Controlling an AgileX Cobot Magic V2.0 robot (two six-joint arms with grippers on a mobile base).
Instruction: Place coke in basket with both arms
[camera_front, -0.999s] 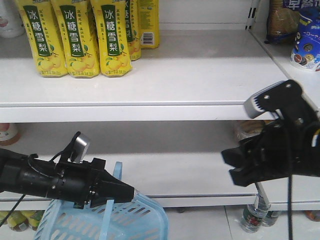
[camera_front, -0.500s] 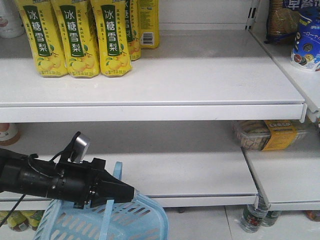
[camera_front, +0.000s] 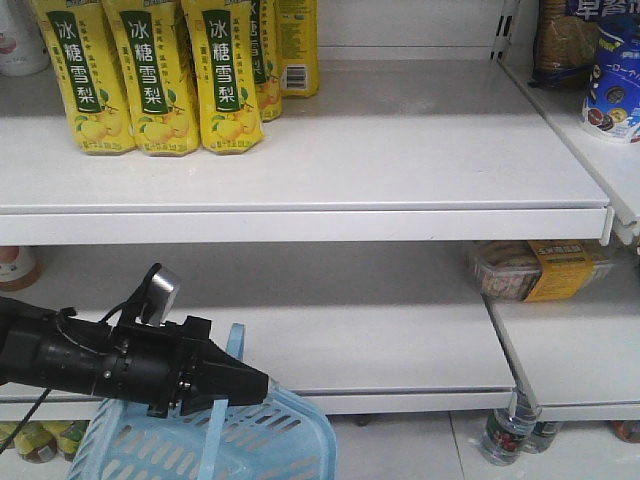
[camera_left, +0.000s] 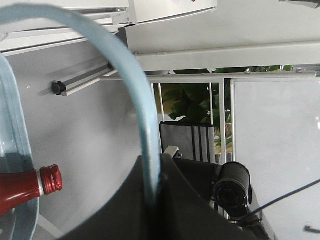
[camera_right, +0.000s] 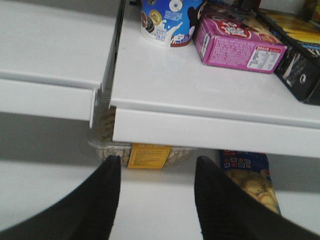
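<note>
The left gripper (camera_front: 250, 385) is clamped on the basket's (camera_front: 270, 445) thin blue handle (camera_left: 131, 95); in the left wrist view the handle strap runs right down between the closed black fingers. The right gripper (camera_right: 156, 172) has its two dark fingers spread apart with nothing between them, pointing at the shelf edge.

Compared with a couple of seconds ago, the right arm has gone from the front view: it was filling the right side then, and now that area just shows the plastic snack tray (camera_front: 530, 268) on the lower shelf (camera_front: 400, 350). The left arm and basket haven't budged.

Around it: yellow pear-drink bottles (camera_front: 150, 75) stand on the far left of the upper shelf, and a green-labelled bottle (camera_front: 505, 430) sits low at right under the shelf. From the right wrist, there's a blue cup (camera_right: 167, 20) and a pink box (camera_right: 235, 37) on the white shelf above the fingers.

The coke (camera_left: 27, 187) lies inside the basket at the left edge of the left wrist view, long axis roughly sideways in that picture, red cap pointing right.
</note>
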